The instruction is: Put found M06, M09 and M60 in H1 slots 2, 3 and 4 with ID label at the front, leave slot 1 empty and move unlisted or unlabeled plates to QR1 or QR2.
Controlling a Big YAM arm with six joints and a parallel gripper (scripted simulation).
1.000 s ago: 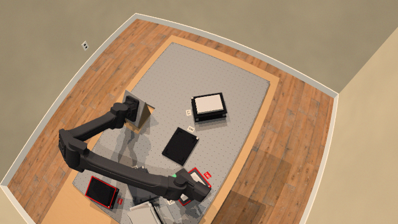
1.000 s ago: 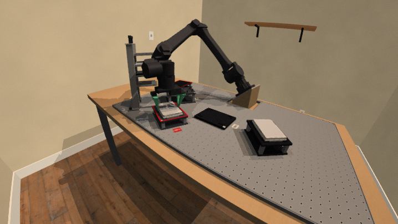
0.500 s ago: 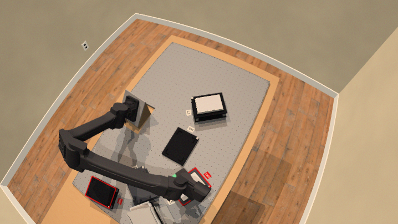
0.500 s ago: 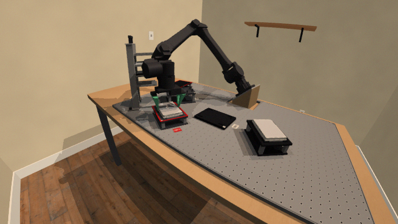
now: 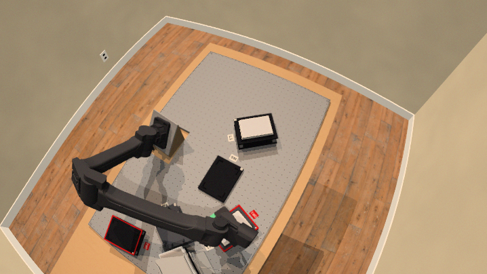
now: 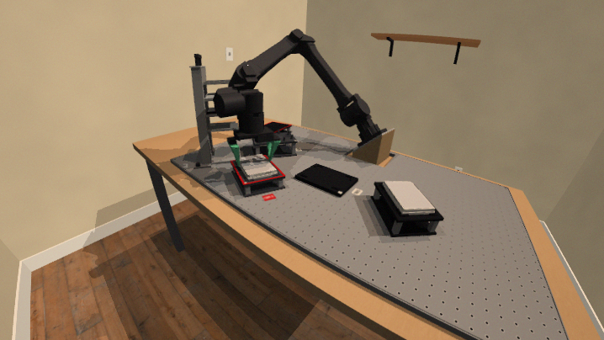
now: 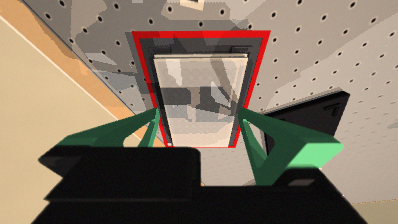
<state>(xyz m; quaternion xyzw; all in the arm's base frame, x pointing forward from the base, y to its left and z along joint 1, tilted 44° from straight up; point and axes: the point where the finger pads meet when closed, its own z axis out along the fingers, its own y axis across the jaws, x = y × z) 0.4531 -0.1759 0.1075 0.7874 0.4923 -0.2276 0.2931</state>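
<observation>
A pale plate [image 7: 200, 97] [image 6: 258, 174] lies flat inside a red-edged quarantine nest near the deck's front edge; it also shows in the overhead view [image 5: 242, 218]. My gripper [image 7: 198, 111] is open, just above it, with one green finger on each long side of the plate and a small gap to each. It shows in the side view [image 6: 254, 151] too. A second pale plate [image 5: 255, 127] [image 6: 406, 207] sits on the raised landing nest. The plate hotel [image 6: 203, 114] stands behind my wrist; its slots are mostly hidden by the arm.
A second red-edged quarantine nest [image 5: 123, 235] stands without a plate near the hotel. A flat black nest [image 5: 220, 178] lies mid-deck, between the landing nest and my gripper. A wooden wedge [image 6: 374, 147] holds the arm's base. The deck edge runs close to the left of the nest.
</observation>
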